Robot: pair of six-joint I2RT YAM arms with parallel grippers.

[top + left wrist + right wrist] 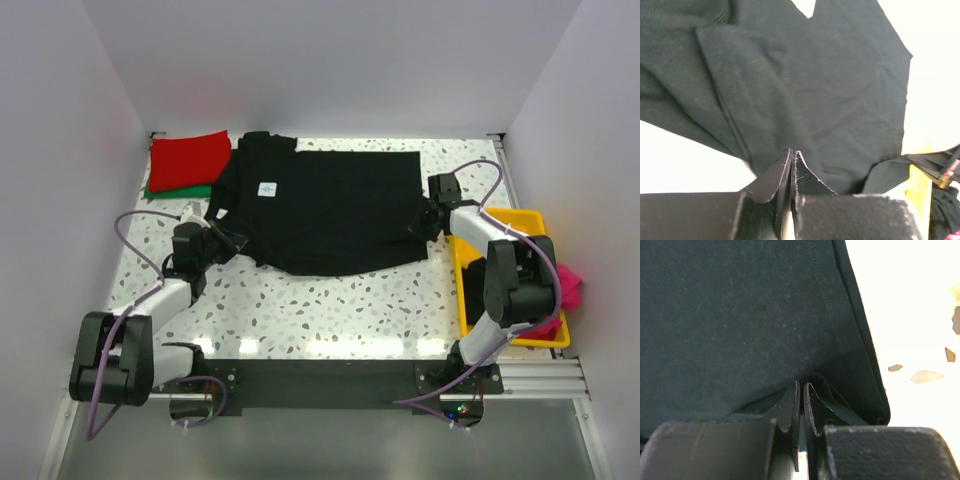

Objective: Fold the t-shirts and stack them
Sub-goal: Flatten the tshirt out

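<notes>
Right gripper (802,386) fingers, matte black with ragged worn tips, sit at the bottom of the right wrist view. The jaws are clenched on a small fold at the stitched hem of the black t-shirt (740,315). Cloth is a soft fine knit, with a double seam line running along the edge.

Left gripper (791,152) has the same black wedge-shaped fingers, and its jaws are shut but empty above the shirt's edge beside a sleeve fold. The fabric there is rumpled, with a ridge running up from the tips.

From the top view, the black t-shirt is spread mostly flat across the middle of the speckled terrazzo table (350,300). Its collar is at the left and its hem at the right, with a small white neck label (267,188) facing up. Only the right gripper holds the shirt, by the near corner at the hem side.

Red t-shirt (188,160) is folded into a flat rectangle at the far left corner, touching the black shirt's collar end. It lies on top of a green t-shirt (170,191), of which only an edge shows.

Yellow plastic tray (462,275), rectangular, sits at the right edge of the table. It holds crumpled pink cloth (570,285) spilling over its right rim, plus some dark cloth largely hidden by the right arm.
</notes>
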